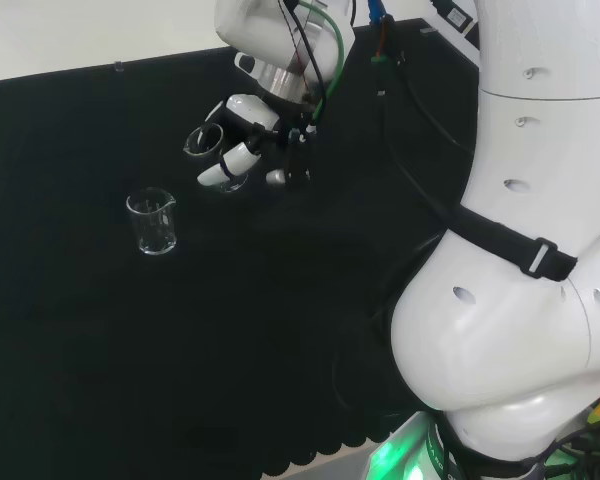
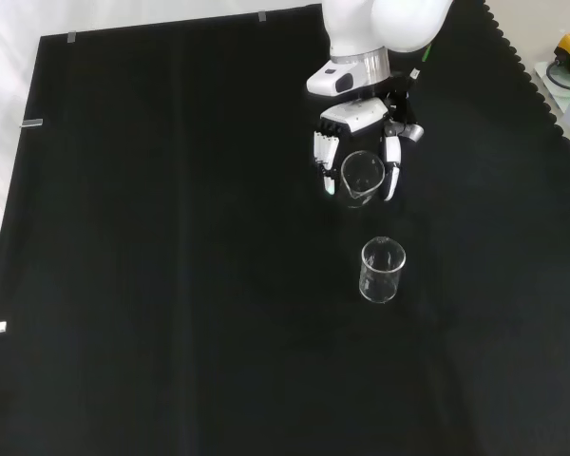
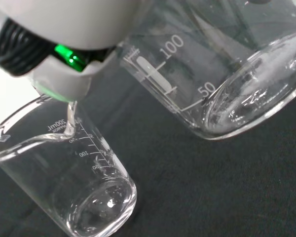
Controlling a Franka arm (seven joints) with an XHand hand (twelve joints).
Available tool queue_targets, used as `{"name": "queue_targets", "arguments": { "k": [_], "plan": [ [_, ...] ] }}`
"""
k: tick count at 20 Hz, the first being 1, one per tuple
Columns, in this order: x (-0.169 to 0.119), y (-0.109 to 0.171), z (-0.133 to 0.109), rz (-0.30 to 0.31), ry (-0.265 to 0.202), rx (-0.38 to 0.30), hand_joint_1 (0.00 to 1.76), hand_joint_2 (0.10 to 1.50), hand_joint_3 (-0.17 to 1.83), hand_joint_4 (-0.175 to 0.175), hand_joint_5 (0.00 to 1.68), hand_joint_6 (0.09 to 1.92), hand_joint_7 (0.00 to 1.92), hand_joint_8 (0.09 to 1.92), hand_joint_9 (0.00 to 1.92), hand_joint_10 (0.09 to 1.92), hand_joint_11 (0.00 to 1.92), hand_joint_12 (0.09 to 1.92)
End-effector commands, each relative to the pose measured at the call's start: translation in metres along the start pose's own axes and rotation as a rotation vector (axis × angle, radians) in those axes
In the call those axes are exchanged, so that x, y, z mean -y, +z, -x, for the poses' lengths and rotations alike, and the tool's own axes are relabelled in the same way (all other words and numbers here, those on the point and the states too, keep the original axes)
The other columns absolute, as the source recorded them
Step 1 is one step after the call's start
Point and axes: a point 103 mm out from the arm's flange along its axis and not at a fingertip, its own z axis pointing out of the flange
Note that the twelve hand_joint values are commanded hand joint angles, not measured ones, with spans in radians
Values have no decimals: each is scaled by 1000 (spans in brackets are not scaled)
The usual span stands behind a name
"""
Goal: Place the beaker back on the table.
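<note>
Beaker in hand, second beaker standing apart on black cloth

Hand point(image 2: 361, 128) is reaching down from the top of the front view, with its fingers point(image 2: 321, 161) curling along one side of a clear glass beaker point(image 2: 360, 177) and the thumb point(image 2: 391, 171) pressing on the other, so the vessel is being pinched between them. Held beaker is showing its open mouth toward the front camera and appears empty. In the head view the same beaker point(image 1: 204, 142) is sitting among the white fingers, left of the arm's big white links point(image 1: 520, 250), with its rim tilting. Whether its base is touching the cloth cannot be told.

Second beaker point(image 2: 382, 270) is standing upright on the black cloth point(image 2: 171, 285), near the held one and apart from it, lower in the front view; in the head view it point(image 1: 152, 221) is lying to the lower left of the hand. It also appears empty.

Wrist view is showing both vessels close: the held beaker point(image 3: 227, 74) with printed graduation marks, and the standing beaker point(image 3: 64, 182) with its spout, beside a blurred white part of the hand with a green light point(image 3: 69, 54).
</note>
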Motion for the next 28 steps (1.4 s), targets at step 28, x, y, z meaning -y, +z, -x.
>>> {"name": "queue_targets", "arguments": {
  "k": [28],
  "plan": [
    [-5, 69, 18, 80, 34, -257, 1184, 648, 684, -74, 1274, 665, 1679, 87, 1622, 87, 1245, 769]
  ]
}}
